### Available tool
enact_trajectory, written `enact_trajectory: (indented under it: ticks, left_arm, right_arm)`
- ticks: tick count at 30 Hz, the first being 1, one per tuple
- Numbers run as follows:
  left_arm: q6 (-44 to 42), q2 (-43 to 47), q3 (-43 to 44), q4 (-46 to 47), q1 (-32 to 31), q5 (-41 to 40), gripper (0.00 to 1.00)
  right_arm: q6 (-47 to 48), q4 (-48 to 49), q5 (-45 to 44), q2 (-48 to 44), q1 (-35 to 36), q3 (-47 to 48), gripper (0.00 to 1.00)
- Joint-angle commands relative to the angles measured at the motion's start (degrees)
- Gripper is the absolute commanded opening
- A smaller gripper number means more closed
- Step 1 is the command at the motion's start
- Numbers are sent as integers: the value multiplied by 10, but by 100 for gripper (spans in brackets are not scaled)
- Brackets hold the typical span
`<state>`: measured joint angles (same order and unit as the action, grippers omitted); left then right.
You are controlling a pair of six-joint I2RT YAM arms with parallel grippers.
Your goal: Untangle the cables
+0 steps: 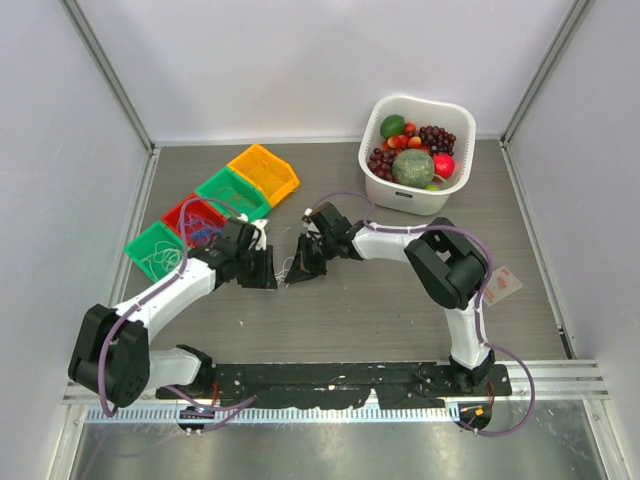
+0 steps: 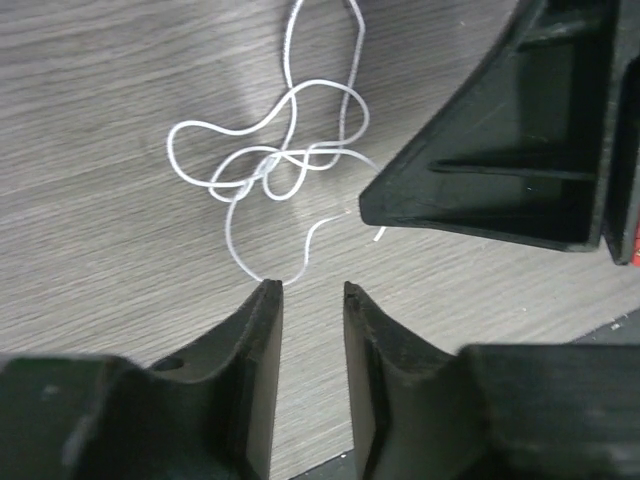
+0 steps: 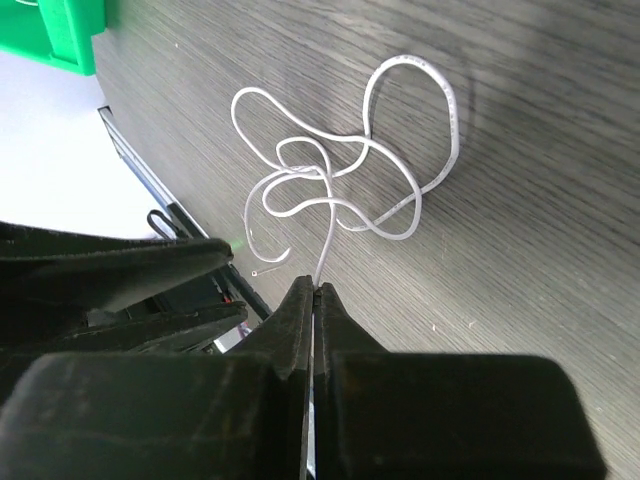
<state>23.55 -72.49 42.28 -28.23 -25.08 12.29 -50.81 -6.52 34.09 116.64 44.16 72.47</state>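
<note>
Bright, even light from above. The cable (image 3: 300,172) casts a soft shadow on the tabletop (image 3: 520,260). Wrist views sharp; near jaws dark, slightly blurred.

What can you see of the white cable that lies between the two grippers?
The white cable is one thin, smooth wire, plastic-coated by its look, twisted into several loose loops that cross in a small tangle in the middle. It lies on the grey wood-grain table. One strand runs into the shut right gripper, which pinches it. Another loop reaches the fingertips of the open left gripper; whether it touches them cannot be told.
</note>
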Motion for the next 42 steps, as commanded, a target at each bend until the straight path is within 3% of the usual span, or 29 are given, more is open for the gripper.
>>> enact_trajectory:
  ticks: [1, 3, 7, 12, 16, 21, 25, 29, 31, 34, 42]
  left_arm:
    - [-23, 5, 10, 16, -10, -66, 39]
    - [-37, 1, 15, 22, -19, -72, 43]
    - [-70, -20, 18, 39, -32, -52, 42]
    - [-84, -44, 39, 11, -42, -102, 47]
    - [-4, -58, 78, -52, -42, -152, 59]
    - [131, -10, 62, -46, -40, -160, 59]
    - [243, 4, 43, -42, -23, -126, 47]
    - [308, -19, 43, -65, 12, -89, 53]
    - [338, -24, 29, -51, 41, -66, 60]
    - [388, -30, 6, -32, 65, -44, 62]
    - [475, -79, -40, 87, 79, 32, 54]
  right_arm:
    - [-20, 7, 13, -29, -2, 0, 1]
    - [-24, 11, 18, -27, -2, 2, 1]
    - [-29, 18, 22, -26, -3, 1, 1]
    - [-29, 20, 26, -26, -3, 1, 1]
    - [-25, 19, 23, -27, -5, -2, 1]
    - [-22, 16, 21, -29, -7, -3, 1]
    - [-18, 15, 21, -28, -9, -1, 1]
    - [-17, 13, 19, -30, -10, 1, 1]
    - [-14, 13, 19, -31, -9, -2, 1]
    - [-13, 13, 19, -33, -9, -3, 1]
    - [-14, 13, 17, -34, -10, -1, 1]
